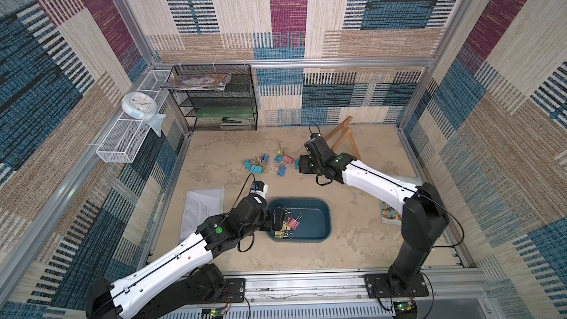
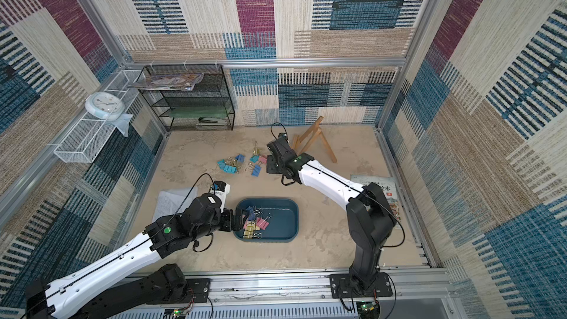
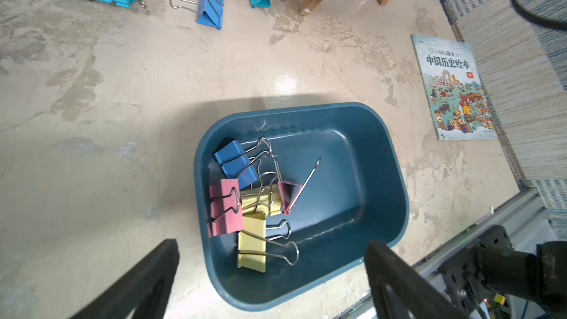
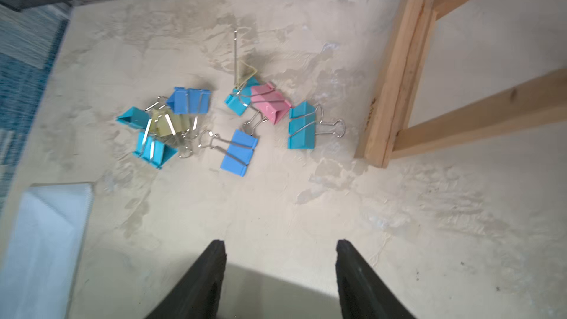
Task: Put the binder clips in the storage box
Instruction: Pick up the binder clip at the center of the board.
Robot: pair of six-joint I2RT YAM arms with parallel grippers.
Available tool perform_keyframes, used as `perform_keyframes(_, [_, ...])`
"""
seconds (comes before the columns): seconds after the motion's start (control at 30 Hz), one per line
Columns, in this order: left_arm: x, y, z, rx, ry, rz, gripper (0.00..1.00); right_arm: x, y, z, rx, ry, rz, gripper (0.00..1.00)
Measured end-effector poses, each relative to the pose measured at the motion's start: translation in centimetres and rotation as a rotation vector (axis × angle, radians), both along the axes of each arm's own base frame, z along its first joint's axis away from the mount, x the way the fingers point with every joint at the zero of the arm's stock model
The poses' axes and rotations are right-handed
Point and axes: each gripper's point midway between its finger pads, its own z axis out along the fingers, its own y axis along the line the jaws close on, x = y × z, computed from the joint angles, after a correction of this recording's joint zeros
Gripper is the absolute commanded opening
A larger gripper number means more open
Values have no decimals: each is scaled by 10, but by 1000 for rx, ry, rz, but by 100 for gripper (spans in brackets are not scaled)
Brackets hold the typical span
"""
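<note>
The binder clips (image 3: 225,207) are in two places. Some lie in the storage box (image 3: 362,185). They are blue, pink and yellow, all bunched at one end with their wire handles crossed. The loose clips (image 4: 238,156) lie on the table (image 3: 153,87) in two small heaps, near the wooden stand (image 4: 399,72).

The left hand (image 3: 271,243) hangs over the end of the box where the clips are. It is wide open and holds nothing. The right hand (image 4: 280,242) is above the table, beside the heaps. Its fingers are apart with only bare table between them, so it holds nothing too.

A few things could go wrong, I think. The wire handles in the heaps are hooked over each other. If a hand grabs one clip, another may come up with it and fall off on the way. The clips are smooth and slanted, so a pinch on a corner could make one pop out. The teal clip (image 4: 302,130) lies just beside the wooden stand, and the right hand could bump the stand reaching for it. One pink clip in the box has a handle sticking up. The left hand could catch it and pull the clip out. New clips dropped on the pile might bounce over the low wall.
</note>
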Motion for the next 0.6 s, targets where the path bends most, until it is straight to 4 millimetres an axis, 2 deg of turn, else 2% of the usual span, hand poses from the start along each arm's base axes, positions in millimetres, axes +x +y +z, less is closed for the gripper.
perform_keyframes(0.23, [-5, 12, -12, 42, 3, 7, 99, 38, -5, -36, -172, 27, -39, 55])
perform_keyframes(0.33, [-6, 14, -16, 54, 5, 11, 99, 48, -9, -44, -193, 40, -39, 53])
perform_keyframes(0.5, [-5, 15, -17, 61, 2, 13, 99, 65, -9, -61, -189, 65, -33, 41])
perform_keyframes(0.6, [-5, 15, -18, 62, 1, 15, 99, 70, -10, -69, -179, 82, -33, 38])
